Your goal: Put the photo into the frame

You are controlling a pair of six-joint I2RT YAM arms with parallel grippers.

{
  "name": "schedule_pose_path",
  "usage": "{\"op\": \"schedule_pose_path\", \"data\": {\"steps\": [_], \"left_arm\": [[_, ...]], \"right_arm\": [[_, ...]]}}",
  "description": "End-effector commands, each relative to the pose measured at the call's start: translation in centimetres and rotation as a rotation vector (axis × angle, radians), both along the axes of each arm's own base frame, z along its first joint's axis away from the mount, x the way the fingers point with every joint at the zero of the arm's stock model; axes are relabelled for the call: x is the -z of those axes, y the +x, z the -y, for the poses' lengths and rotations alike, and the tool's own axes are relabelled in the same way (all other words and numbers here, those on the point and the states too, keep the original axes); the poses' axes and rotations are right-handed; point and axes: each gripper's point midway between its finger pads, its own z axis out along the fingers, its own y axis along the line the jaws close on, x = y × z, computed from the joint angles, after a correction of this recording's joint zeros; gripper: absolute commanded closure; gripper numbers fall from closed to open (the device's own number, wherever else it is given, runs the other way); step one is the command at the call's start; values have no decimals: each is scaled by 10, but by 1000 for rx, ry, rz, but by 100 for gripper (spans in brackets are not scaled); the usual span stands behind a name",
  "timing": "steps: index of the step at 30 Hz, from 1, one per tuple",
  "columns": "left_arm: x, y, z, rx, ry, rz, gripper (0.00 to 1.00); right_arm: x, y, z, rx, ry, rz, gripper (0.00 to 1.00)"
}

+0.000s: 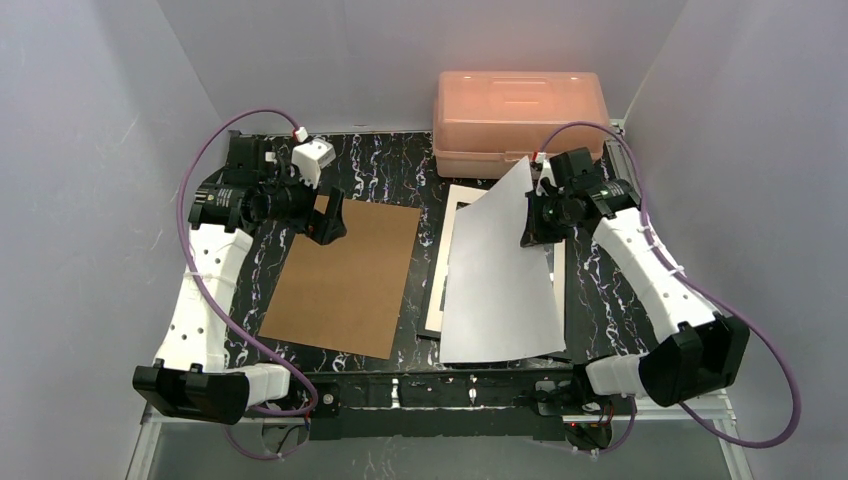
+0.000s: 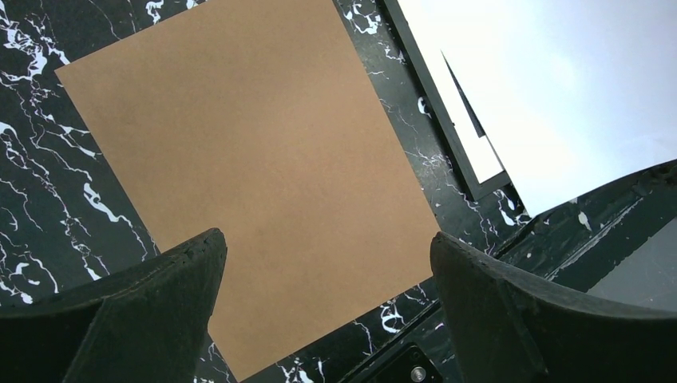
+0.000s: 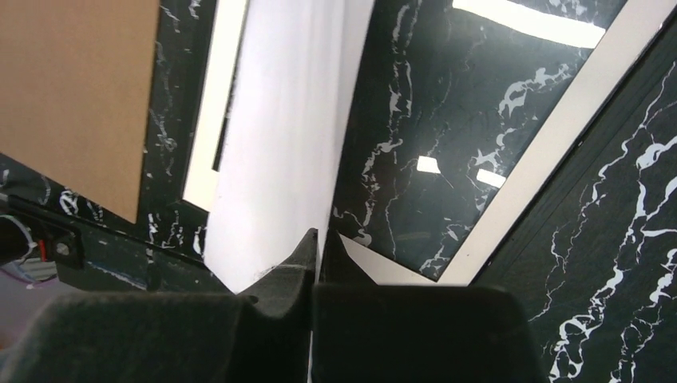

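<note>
Photo [image 1: 500, 275] clamped at one edge in closed right gripper [image 1: 530, 225], white back up, tilted over frame [image 3: 447, 144]; not yet seated. Left gripper [image 2: 323, 255] wide open, empty, above backing board [image 1: 345, 280].

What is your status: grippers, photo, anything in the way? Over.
Left gripper open over board. Right gripper shut on photo, tilted, white back up, above frame. Board left of frame, not in the way.
</note>
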Motion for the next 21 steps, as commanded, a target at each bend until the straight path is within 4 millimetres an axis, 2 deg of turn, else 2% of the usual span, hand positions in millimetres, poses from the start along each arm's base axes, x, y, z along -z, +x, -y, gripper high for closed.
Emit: {"op": "schedule_pose_path", "data": {"steps": [1, 6, 12, 16, 21], "left_arm": [[-16, -10, 3, 19, -21, 28, 2], [-18, -10, 5, 25, -29, 22, 2], [-17, -12, 2, 30, -14, 23, 2], [-14, -12, 3, 29, -14, 14, 3], [-14, -12, 4, 31, -20, 10, 3]], "right_arm": [[-63, 5, -13, -48, 119, 196, 99], [-83, 6, -21, -61, 175, 234, 99], [-81, 19, -31, -65, 218, 257, 99], [-82, 37, -33, -35, 226, 322, 99], [-71, 52, -31, -7, 203, 348, 99]]}}
